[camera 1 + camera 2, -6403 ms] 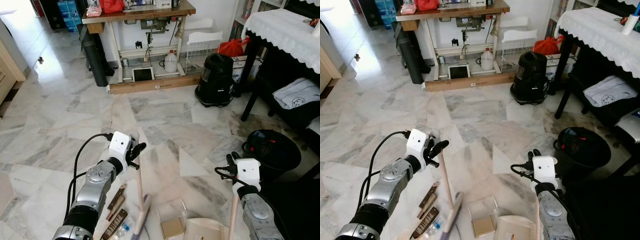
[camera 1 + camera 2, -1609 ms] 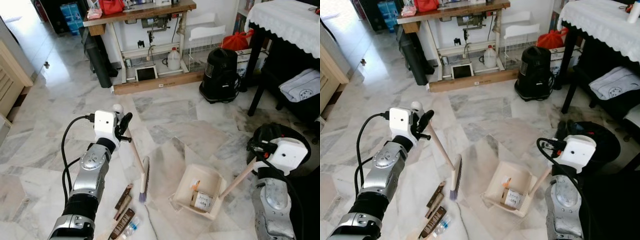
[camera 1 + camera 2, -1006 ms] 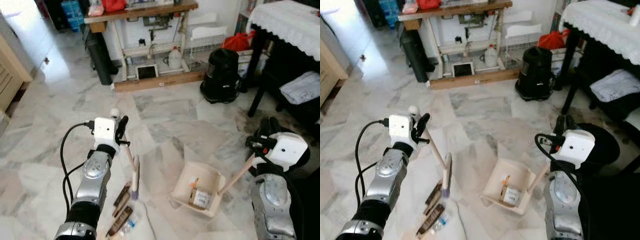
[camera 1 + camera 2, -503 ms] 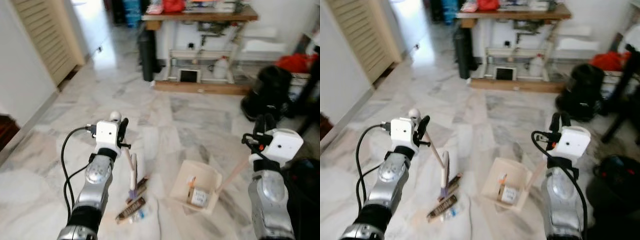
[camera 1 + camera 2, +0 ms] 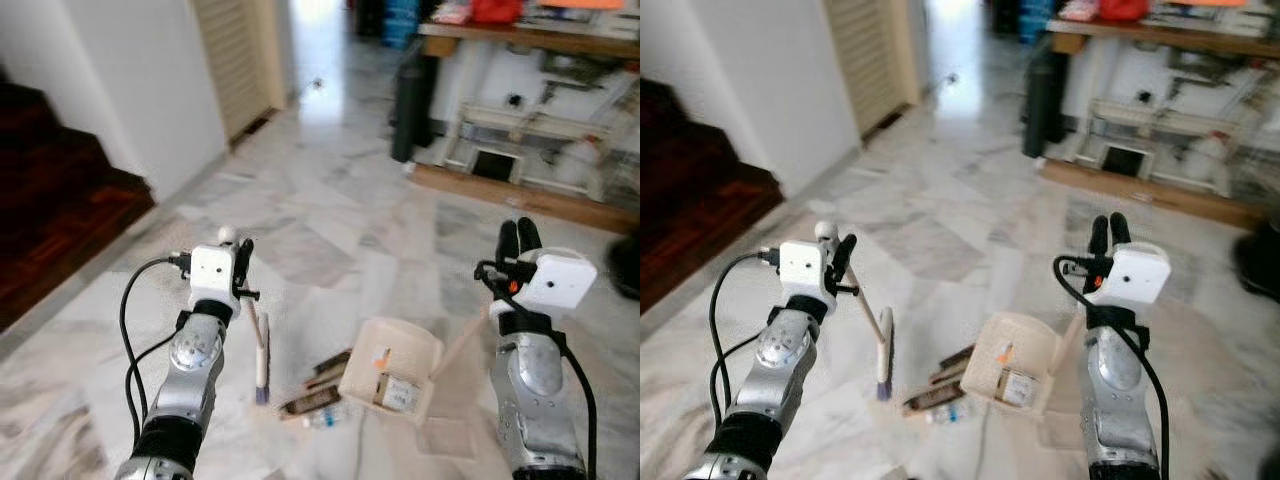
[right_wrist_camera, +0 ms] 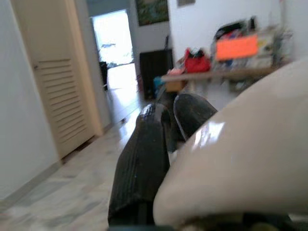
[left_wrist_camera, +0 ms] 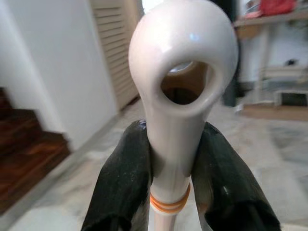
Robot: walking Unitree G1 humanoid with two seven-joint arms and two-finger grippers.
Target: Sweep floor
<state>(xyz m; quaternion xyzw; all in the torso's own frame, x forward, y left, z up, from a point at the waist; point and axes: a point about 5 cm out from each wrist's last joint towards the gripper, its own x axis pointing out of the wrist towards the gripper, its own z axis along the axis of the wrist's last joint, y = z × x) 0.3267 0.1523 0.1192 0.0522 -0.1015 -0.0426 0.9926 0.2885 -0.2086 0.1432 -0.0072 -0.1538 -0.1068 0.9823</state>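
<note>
My left gripper [image 5: 241,262] is shut on the white looped end of a hand brush's handle [image 7: 179,96], one black finger [image 7: 124,180] on each side of it. The brush head [image 5: 262,350] hangs just above the marble floor. My right gripper [image 5: 519,238] points forward, shut on the beige dustpan handle [image 6: 240,163]. The dustpan [image 5: 392,370] hangs tilted above the floor with a small carton and scraps inside. Brown wrappers [image 5: 318,387] and a small clear bottle [image 5: 330,416] lie between the brush and the pan.
Dark wooden stairs [image 5: 50,215] rise at the left beside a white wall [image 5: 130,80] and a louvred door [image 5: 238,50]. A cluttered workbench [image 5: 530,40], a black cylinder [image 5: 410,100] and a wooden plank [image 5: 520,195] stand at the back right. Open marble floor lies ahead.
The whole view has swung left, bringing in the stairs and door and pushing the workbench to the right. Both grippers keep their hold; brush, litter and dustpan stay close together.
</note>
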